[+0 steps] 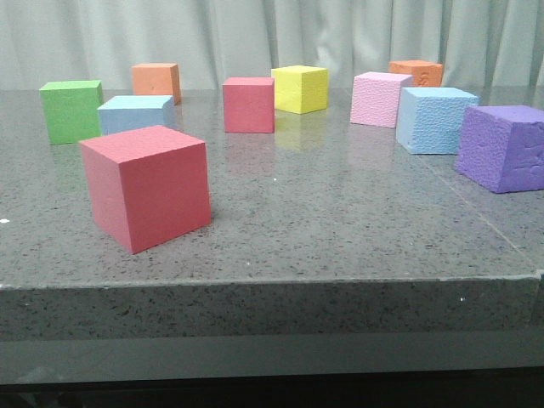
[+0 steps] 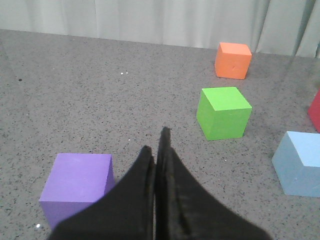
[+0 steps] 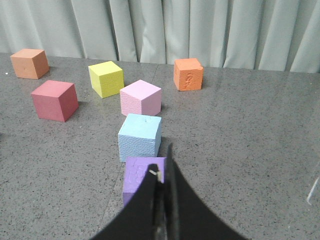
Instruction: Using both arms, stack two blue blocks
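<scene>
You have two blue blocks on the grey desk (image 1: 340,229), well apart. The smooth blue block (image 1: 136,113) sits on the left side, just right of the green cube (image 1: 71,110) and behind the big red cube (image 1: 146,185) at the front. An orange cube (image 1: 156,82) stands further back on that side. The pebbly blue block (image 1: 435,120) sits on the right side, between the pink cube (image 1: 380,99) and the purple cube (image 1: 503,147), close to both but touching neither as far as you can see. A second orange cube (image 1: 416,72) stands behind it. A smaller red cube (image 1: 249,104) and a yellow cube (image 1: 300,88) hold the middle of the back row.

Neither tool shows in the front view. In the left wrist view your left tool (image 2: 159,150) has its fingers pressed together with nothing between them; it hangs above bare desk, with another purple cube (image 2: 76,187) just beside it. The smooth block lies off to one side there, past the green cube.

In the right wrist view your right tool (image 3: 162,175) is likewise narrow, fingers together and holding nothing. It hangs over the purple cube on the right side, and the pebbly block lies just beyond that cube, with the pink one further on.
</scene>
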`<state>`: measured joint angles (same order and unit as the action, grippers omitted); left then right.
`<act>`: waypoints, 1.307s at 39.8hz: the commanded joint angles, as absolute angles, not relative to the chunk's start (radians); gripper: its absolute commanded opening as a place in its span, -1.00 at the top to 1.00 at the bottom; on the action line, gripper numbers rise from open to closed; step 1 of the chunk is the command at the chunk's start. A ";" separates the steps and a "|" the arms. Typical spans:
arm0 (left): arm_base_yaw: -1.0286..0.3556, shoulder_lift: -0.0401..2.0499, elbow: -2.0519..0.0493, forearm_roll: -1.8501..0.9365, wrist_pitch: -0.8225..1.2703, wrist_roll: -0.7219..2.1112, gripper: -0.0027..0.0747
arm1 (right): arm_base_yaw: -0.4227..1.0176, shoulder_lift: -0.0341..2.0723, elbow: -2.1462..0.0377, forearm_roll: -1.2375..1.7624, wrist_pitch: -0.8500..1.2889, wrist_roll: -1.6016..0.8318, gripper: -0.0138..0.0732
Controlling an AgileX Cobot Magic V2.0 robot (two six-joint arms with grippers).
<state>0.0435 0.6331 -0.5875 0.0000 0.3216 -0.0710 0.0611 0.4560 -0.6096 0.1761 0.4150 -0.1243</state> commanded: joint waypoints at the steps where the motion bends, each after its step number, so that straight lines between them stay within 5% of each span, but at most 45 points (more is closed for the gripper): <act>1: 0.039 0.644 -0.625 -0.006 0.246 -0.069 0.98 | 0.058 0.469 -0.646 0.169 0.329 -0.136 0.84; 13: 0.039 0.644 -0.625 -0.006 0.238 -0.069 0.90 | 0.058 0.469 -0.646 0.169 0.329 -0.136 0.66; 17: 0.039 0.644 -0.625 -0.006 0.230 -0.069 0.50 | 0.058 0.469 -0.646 0.169 0.329 -0.136 0.28; 24: 0.039 0.644 -0.625 -0.008 0.220 -0.069 -0.69 | 0.058 0.469 -0.646 0.169 0.329 -0.136 -0.56; 27: 0.039 0.644 -0.625 -0.008 0.220 -0.069 -0.89 | 0.058 0.469 -0.646 0.169 0.329 -0.136 -0.81; 40: 0.039 0.644 -0.625 -0.008 0.214 -0.069 -0.71 | 0.058 0.516 -0.647 0.238 0.283 -0.136 -0.82; 52: 0.039 0.644 -0.625 -0.008 0.212 -0.069 -0.71 | 0.058 0.915 -0.873 0.255 0.413 -0.136 -0.82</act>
<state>0.0435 0.6391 -0.5875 0.0000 0.3016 -0.0689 0.0611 0.8170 -0.7614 0.2397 0.4079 -0.1243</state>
